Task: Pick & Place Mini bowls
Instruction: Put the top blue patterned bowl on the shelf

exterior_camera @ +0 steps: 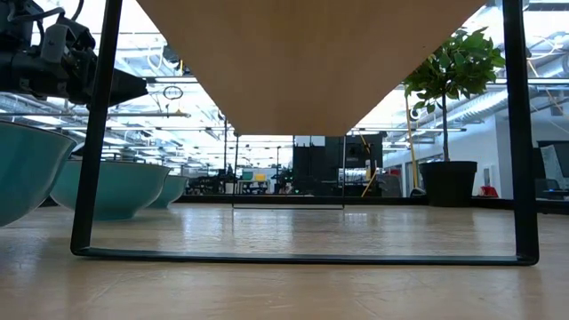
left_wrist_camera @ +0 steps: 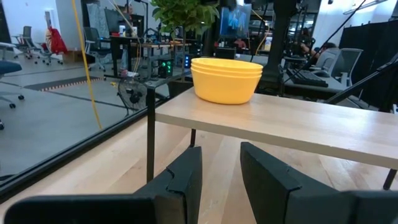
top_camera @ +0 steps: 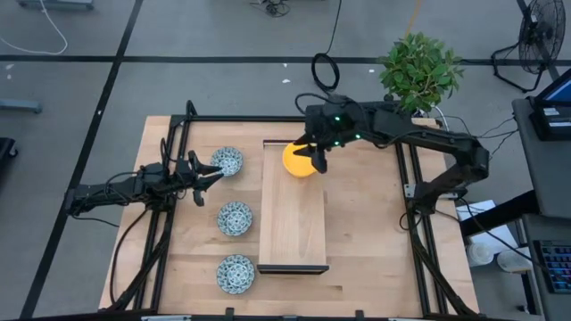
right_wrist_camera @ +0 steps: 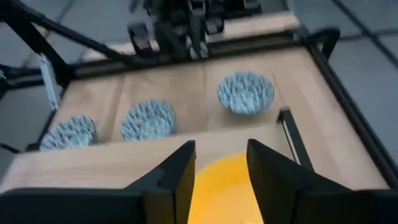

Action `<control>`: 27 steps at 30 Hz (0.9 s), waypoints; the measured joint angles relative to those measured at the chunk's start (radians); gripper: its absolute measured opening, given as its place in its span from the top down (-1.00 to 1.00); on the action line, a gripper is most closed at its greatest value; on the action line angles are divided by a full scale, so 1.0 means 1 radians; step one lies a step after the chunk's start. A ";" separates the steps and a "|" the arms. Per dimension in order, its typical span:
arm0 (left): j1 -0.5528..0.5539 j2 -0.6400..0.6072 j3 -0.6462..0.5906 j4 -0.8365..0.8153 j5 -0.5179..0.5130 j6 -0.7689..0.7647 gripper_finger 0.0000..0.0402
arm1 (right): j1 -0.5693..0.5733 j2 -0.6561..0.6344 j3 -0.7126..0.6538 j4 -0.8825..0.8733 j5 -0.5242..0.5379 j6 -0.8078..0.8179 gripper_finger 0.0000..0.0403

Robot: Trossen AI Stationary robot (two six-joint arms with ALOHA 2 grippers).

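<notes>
A stack of yellow mini bowls (top_camera: 297,160) (left_wrist_camera: 227,78) stands on the far end of the raised wooden tray (top_camera: 293,232). My right gripper (top_camera: 317,163) (right_wrist_camera: 221,152) hovers open just above the stack's right rim, with the yellow bowl (right_wrist_camera: 221,190) showing below the gap and nothing between the fingers. Three patterned mini bowls (top_camera: 227,161), (top_camera: 235,218), (top_camera: 235,274) rest on the table in a row left of the tray. My left gripper (top_camera: 214,172) (left_wrist_camera: 221,168) waits level and open, beside the farthest patterned bowl, pointing toward the tray.
The tray stands on thin black legs (exterior_camera: 89,178), with open space under it. Black frame rails (top_camera: 410,192) run along the table's sides. A potted plant (top_camera: 419,69) sits at the far right corner. Bare table (top_camera: 366,236) lies right of the tray.
</notes>
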 joint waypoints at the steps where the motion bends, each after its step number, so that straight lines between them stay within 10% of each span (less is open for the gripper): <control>1: 0.000 0.000 0.000 0.000 0.000 0.000 0.44 | 0.007 -0.018 -0.010 0.015 0.001 0.001 0.35; 10: 0.000 0.000 0.000 0.000 0.000 0.000 0.44 | 0.075 -0.349 -0.276 0.087 0.064 0.063 0.38; 27: 0.000 0.001 0.000 0.000 -0.006 0.000 0.44 | 0.193 -1.259 -1.227 0.668 0.313 -0.077 0.38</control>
